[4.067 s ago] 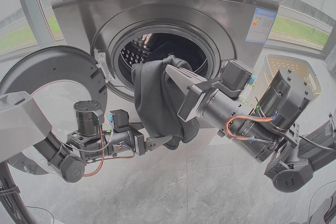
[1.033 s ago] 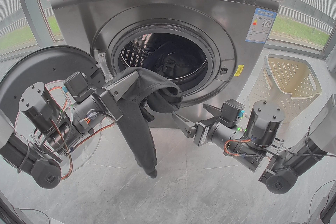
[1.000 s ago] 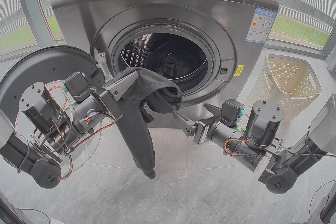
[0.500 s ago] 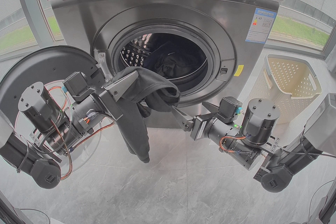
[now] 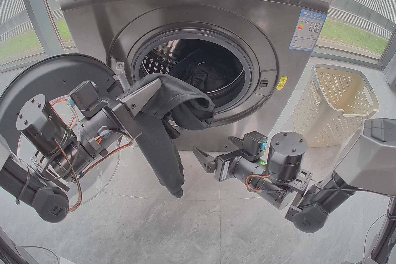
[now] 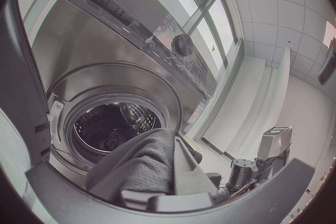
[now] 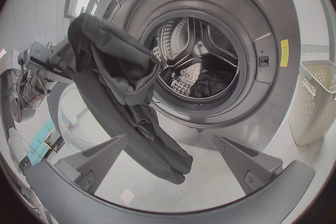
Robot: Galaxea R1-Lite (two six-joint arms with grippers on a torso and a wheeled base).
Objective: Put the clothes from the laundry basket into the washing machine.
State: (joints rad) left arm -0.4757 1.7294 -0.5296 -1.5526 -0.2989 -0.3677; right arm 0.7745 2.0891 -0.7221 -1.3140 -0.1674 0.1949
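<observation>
A dark grey garment [image 5: 165, 141] is draped over my left gripper [image 5: 153, 86], which is shut on it just left of and below the washing machine's [image 5: 272, 38] open drum. One end hangs down toward the floor. In the left wrist view the garment [image 6: 147, 165] covers only the left finger. My right gripper [image 5: 212, 147] stands open and holds nothing, low in front of the machine and apart from the cloth. In the right wrist view its open fingers [image 7: 105, 154] frame the garment's hanging end [image 7: 133, 95]. More dark clothes [image 5: 206, 75] lie inside the drum.
The round washer door [image 5: 53, 79] is swung open at the left, behind my left arm. A cream laundry basket [image 5: 326, 112] stands on the floor at the right of the machine. Grey tiled floor [image 5: 206, 219] lies open in front.
Four seconds ago the right gripper held the garment at the drum; the left gripper holds it now. In the last half second the right gripper drew back and down, and the hanging end dropped lower.
</observation>
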